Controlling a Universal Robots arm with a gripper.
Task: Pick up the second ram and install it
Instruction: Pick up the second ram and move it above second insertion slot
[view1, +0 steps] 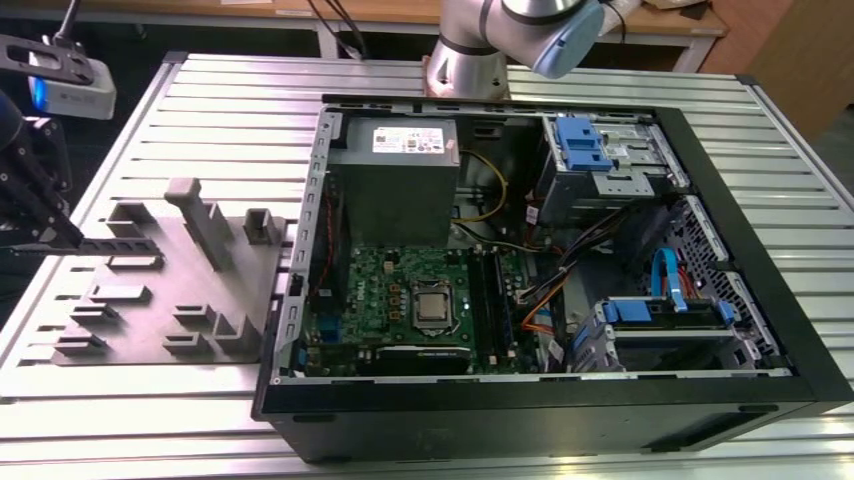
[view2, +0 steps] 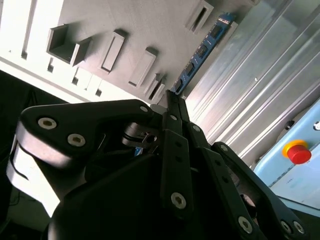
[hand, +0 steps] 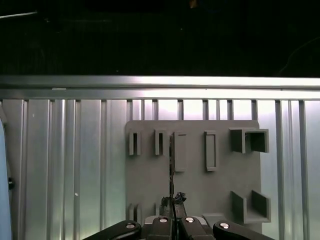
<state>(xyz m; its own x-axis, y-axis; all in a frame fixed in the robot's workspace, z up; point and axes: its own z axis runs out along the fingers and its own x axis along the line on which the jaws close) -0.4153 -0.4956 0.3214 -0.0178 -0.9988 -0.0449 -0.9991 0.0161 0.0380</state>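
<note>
Second wrist view: gripper (view2: 172, 100) fingers pinched shut on one end of the ram (view2: 206, 44), a blue board with black chips that sticks out over the grey tray (view2: 150, 20). Exterior view: ram held at the tray's left side, well apart from the open case (view1: 534, 420) on the slatted table (view1: 200, 90).

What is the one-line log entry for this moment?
gripper: shut on second ram | position: at grey tray | install: not done
</note>
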